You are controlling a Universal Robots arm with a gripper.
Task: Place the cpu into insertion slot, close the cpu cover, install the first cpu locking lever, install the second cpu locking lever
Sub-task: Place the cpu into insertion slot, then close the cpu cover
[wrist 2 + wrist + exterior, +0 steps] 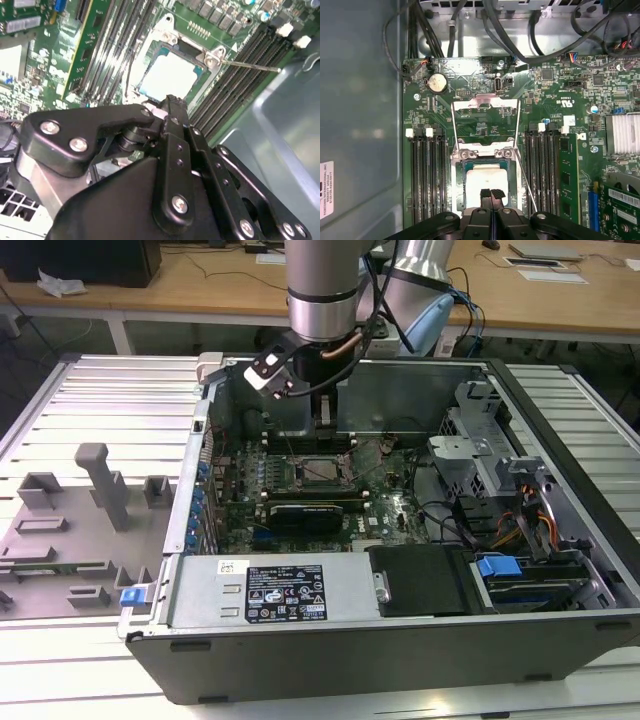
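The gripper (492,194), clenched on nothing visible, hangs just over the cpu (485,180), which lies in the slot (461,165). The first wrist view shows the cover (485,103) open, tilted up off the board (480,125) beyond the slot. The second wrist view shows the cpu sitting square.

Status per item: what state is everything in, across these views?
Pale silver-beige square cpu: seated in slot.
Silver-rimmed square insertion slot: filled.
Thin silver frame cpu cover: flipped open.
Thin wire locking lever: unlatched, swung out.
Black gripper: shut, empty, tips near cpu.
Dark grey computer case: side open.
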